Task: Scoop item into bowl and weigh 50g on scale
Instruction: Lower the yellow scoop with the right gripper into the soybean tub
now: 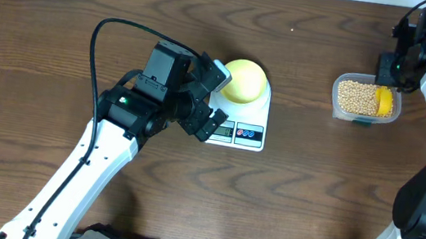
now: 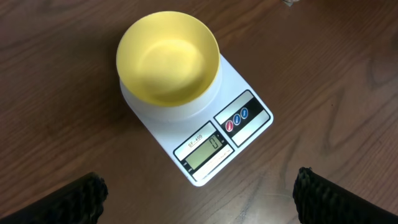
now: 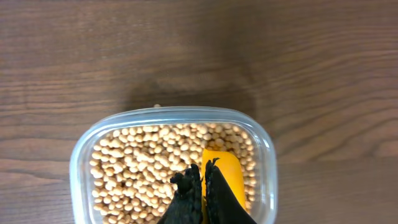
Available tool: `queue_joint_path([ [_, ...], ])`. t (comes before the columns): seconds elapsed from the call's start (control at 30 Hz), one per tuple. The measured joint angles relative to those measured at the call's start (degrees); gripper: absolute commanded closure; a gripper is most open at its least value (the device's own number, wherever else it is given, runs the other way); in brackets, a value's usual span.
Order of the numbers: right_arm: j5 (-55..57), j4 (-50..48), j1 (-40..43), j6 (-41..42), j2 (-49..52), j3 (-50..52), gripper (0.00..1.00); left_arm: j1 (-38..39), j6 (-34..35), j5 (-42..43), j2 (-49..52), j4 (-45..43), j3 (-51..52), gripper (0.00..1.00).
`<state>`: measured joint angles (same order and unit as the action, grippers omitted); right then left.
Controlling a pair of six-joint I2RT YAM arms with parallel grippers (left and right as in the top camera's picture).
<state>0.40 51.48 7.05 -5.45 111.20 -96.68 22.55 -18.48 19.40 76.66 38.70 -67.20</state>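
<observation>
Dark wood table (image 1: 45,15). My left gripper (image 2: 202,199) wide open, empty, facing scale (image 2: 242,87) and empty bowl (image 2: 168,59). My right gripper (image 3: 202,171) closed over scoop (image 3: 227,171) in tub (image 3: 81,149), hold unconfirmed: slip would scatter beans (image 3: 137,168).

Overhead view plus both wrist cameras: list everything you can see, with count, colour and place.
table: one, dark brown wood, under everything.
scale: one, white, mid-table.
bowl: one, pale yellow, empty, on the scale.
tub: one, clear plastic, on the table's right side.
beans: many, beige, inside the tub.
scoop: one, bright yellow, in the tub among the beans.
left fingers: two, black, open, above the table near the scale's display end.
right fingers: two, black, shut above the scoop, over the tub.
</observation>
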Motion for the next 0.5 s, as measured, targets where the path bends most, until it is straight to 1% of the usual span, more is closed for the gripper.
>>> queue_joint_path([
  [0.23,-3.1,-0.1,0.0,-0.2,0.9,0.0,0.99,0.0,0.0,0.0,0.0,0.0,0.0,0.02],
  [0.5,-5.8,0.1,0.0,-2.3,1.2,0.0,0.99,0.0,0.0,0.0,0.0,0.0,0.0,0.02],
])
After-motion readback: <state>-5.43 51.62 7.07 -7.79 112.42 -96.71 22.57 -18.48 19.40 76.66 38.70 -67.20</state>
